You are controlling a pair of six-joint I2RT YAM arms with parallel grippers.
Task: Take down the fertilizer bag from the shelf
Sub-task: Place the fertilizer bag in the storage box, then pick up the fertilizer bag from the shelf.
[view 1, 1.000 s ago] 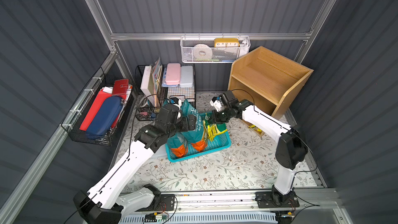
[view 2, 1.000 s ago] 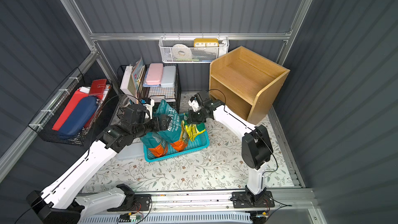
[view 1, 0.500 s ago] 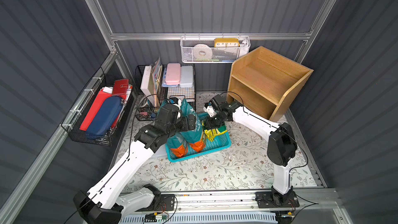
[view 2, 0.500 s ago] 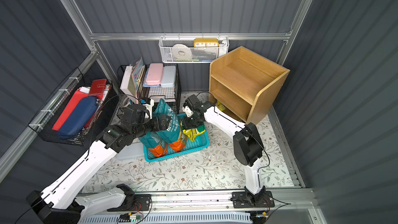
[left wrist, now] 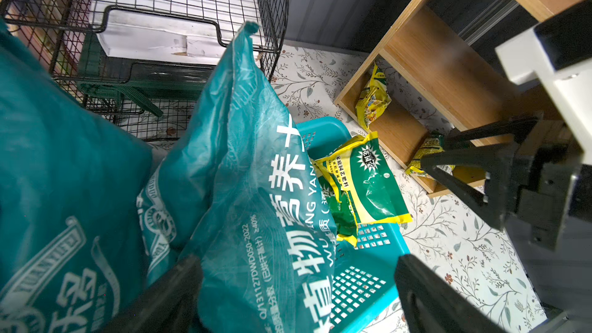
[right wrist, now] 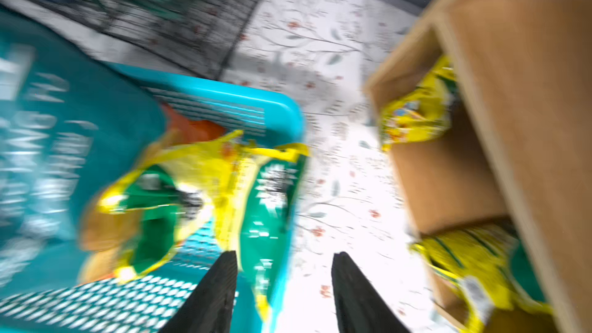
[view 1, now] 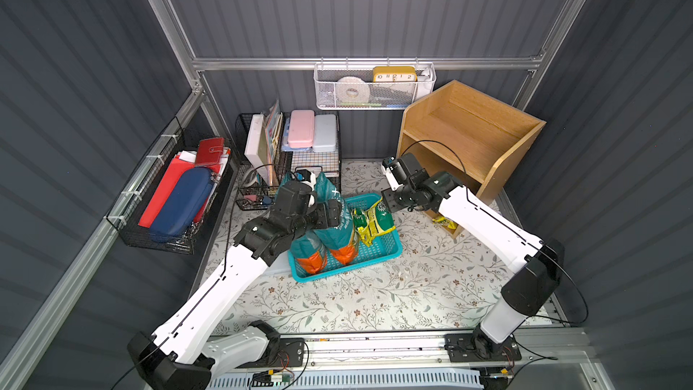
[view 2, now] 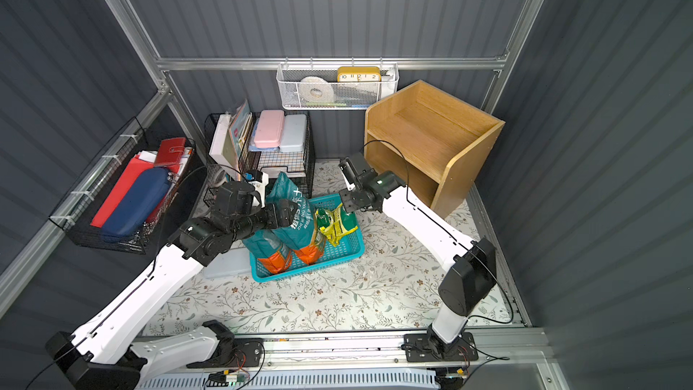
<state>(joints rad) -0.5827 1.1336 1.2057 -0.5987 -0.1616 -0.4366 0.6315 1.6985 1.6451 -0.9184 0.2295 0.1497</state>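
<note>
Task status: one fertilizer bag [view 1: 375,219] lies beside another in the teal plastic basket [view 1: 356,266], clear of the shelf [view 1: 472,136] and leaning against the basket's end wall. It is touched by neither gripper. The take-down of this bag is judged complete.

Two further yellow bags are seen in the left wrist view on the lowest tier of the shelf, one upright at the back [left wrist: 373,100] and one slumped at the front edge [left wrist: 429,152]. If these are also to be removed, that work is left. The upper tiers are seen bare in both top views.

Gripper state: the right gripper [right wrist: 283,256] is released, its jaws apart with nothing between them, just above the basket's end. The left gripper [left wrist: 298,264] is spread wide, its fingers straddling the top of a tall teal bag [left wrist: 250,171] without clamping it.

Materials: the fertilizer bag is a glossy, crinkled film pouch, green with yellow borders. The basket is rigid perforated plastic. The shelf is smooth light-brown wood-grain board with slanted side panels. The surface [view 1: 375,294] is covered in a floral print.
</note>
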